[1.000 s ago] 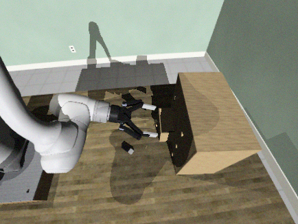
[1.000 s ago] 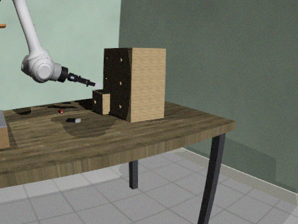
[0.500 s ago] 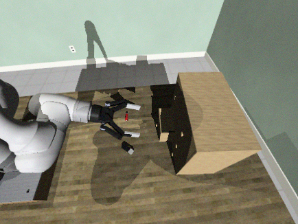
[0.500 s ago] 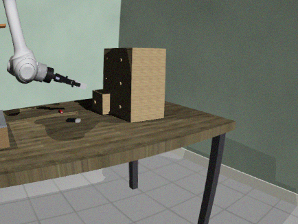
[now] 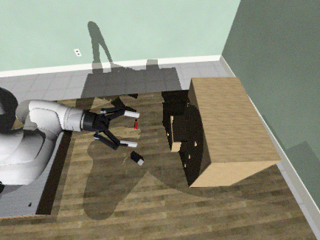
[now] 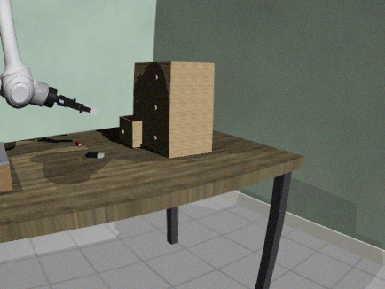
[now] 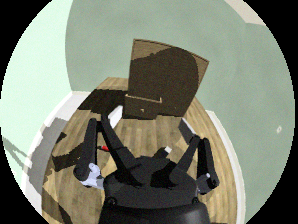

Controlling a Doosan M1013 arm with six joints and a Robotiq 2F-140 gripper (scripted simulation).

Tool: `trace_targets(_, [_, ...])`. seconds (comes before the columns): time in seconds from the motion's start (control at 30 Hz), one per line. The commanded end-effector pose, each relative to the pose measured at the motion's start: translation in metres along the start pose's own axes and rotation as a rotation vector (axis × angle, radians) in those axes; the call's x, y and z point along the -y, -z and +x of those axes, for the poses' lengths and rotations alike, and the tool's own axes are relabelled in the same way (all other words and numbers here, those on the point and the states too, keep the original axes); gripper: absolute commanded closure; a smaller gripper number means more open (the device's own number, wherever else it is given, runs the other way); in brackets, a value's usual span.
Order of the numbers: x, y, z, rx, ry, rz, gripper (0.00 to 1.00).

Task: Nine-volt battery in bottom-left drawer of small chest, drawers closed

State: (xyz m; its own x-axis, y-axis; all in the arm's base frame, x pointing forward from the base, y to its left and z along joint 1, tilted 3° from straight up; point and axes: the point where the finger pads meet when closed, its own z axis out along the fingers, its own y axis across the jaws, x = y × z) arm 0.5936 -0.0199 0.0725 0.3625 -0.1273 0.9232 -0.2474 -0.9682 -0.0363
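Observation:
The small wooden chest point(image 5: 228, 129) stands at the right of the table, its shaded front facing my arm. One bottom-row drawer point(image 5: 175, 134) is pulled partly out; in the wrist view it is the left one point(image 7: 143, 104), and it also shows in the exterior view point(image 6: 131, 131). The nine-volt battery point(image 5: 137, 158), black with a grey end, lies on the table in front of the chest point(image 6: 95, 155). My gripper point(image 5: 130, 129) point(image 6: 89, 109) is open and empty, well above the table and back from the drawer. The battery lies below and a little to one side of the fingers.
A small red object point(image 5: 136, 125) point(image 6: 78, 144) lies on the table beneath the gripper. The arm's grey base plate point(image 5: 22, 199) is at the left table edge. The chest's other drawers look pushed in. A dark wall stands close behind the chest.

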Motion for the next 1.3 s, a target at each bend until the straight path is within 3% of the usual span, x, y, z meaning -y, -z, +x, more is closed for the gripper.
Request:
trace_targets(0.0, [0.0001,0.0029,-0.0008,0.0,0.0,0.0,0.0])
trace_targets(0.83, [0.0,0.0043,-0.0005,0.024,0.0,0.0,0.0])
trace_targets(1.27, [-0.0001,0.0054,0.0026,0.124,0.0,-0.001,0.0])
